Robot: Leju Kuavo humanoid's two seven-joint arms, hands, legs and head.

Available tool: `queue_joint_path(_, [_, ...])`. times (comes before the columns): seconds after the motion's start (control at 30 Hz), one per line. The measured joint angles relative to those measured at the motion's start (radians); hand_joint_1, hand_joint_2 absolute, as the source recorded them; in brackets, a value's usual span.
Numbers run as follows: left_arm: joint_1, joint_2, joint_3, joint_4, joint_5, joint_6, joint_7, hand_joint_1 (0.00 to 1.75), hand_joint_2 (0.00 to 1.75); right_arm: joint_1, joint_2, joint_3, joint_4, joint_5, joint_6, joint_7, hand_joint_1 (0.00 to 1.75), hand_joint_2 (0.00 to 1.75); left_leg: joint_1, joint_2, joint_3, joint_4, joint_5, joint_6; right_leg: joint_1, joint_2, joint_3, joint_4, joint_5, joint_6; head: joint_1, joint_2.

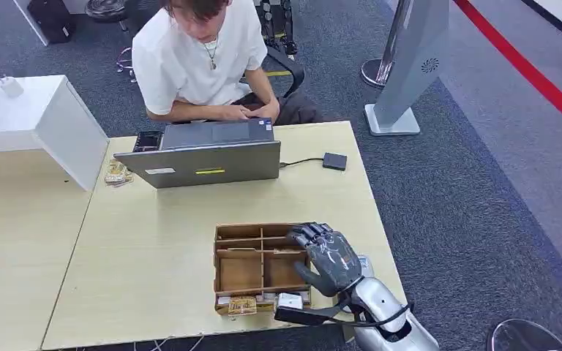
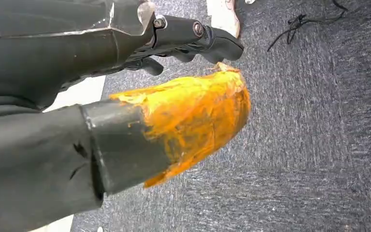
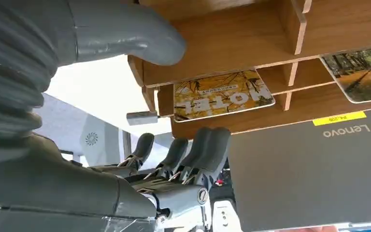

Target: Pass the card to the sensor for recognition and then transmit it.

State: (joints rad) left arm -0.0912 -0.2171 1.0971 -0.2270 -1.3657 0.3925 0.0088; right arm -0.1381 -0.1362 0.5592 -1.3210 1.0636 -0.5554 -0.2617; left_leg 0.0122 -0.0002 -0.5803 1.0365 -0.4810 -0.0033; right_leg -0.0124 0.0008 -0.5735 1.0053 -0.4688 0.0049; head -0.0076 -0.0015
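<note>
Wooden table (image 1: 154, 248) with divided card box (image 1: 260, 268): right hand (image 1: 327, 256) poised above it, fingers apart and empty (card (image 3: 222, 94) ungrasped, sensor pass pending)

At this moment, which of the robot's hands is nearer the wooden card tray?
Right. The right hand hovers over the wooden card tray's right side on the table. The left hand hangs low over grey carpet, well away from it.

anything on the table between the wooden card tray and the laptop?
Head view: nothing; bare tabletop separates the wooden card tray from the laptop.
</note>
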Motion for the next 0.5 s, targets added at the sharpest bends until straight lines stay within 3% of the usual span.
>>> queue_joint_path(0.13, [0.0, -0.002, 0.0, 0.0, 0.0, 0.0, 0.0, 0.0, 0.0, -0.005, 0.0, 0.002, 0.0, 0.001, 0.003, 0.0, 0.77, 1.75, 0.0, 0.0, 0.0, 0.0, 0.0, 0.0, 0.0, 0.0, 0.0, 0.0, 0.0, 0.0, 0.0, 0.0])
queue_joint_path(0.27, [0.0, -0.002, 0.0, 0.0, 0.0, -0.001, 0.0, 0.0, 0.0, -0.011, 0.0, 0.004, 0.0, 0.004, 0.005, 0.0, 0.98, 1.75, 0.0, 0.0, 0.0, 0.0, 0.0, 0.0, 0.0, 0.0, 0.0, 0.0, 0.0, 0.0, 0.0, 0.0])
queue_joint_path(0.33, [0.0, -0.002, 0.0, 0.0, -0.001, -0.003, 0.0, 0.0, 0.0, -0.012, 0.0, 0.005, 0.0, 0.006, 0.006, 0.0, 1.29, 1.75, 0.0, 0.0, 0.0, 0.0, 0.0, 0.0, 0.0, 0.0, 0.0, 0.0, 0.0, 0.0, 0.0, 0.0])
queue_joint_path(0.37, [0.0, -0.003, 0.0, 0.0, -0.001, -0.004, 0.0, 0.0, 0.0, -0.012, 0.0, 0.006, 0.0, 0.007, 0.006, 0.0, 1.29, 1.75, 0.0, 0.0, 0.0, 0.0, 0.0, 0.0, 0.0, 0.0, 0.0, 0.0, 0.0, 0.0, 0.0, 0.0])
queue_joint_path(0.43, [0.0, -0.003, 0.0, 0.0, -0.001, -0.005, 0.0, 0.0, 0.0, -0.013, 0.0, 0.008, 0.0, 0.007, 0.008, 0.0, 1.45, 1.75, 0.0, 0.0, 0.0, 0.0, 0.0, 0.0, 0.0, 0.0, 0.0, 0.0, 0.0, 0.0, 0.0, 0.0])
queue_joint_path(0.5, [0.0, -0.004, 0.0, 0.0, -0.001, -0.005, 0.0, 0.0, 0.0, -0.013, 0.0, 0.01, 0.0, 0.007, 0.008, 0.0, 1.45, 1.75, 0.0, 0.0, 0.0, 0.0, 0.0, 0.0, 0.0, 0.0, 0.0, 0.0, 0.0, 0.0, 0.0, 0.0])
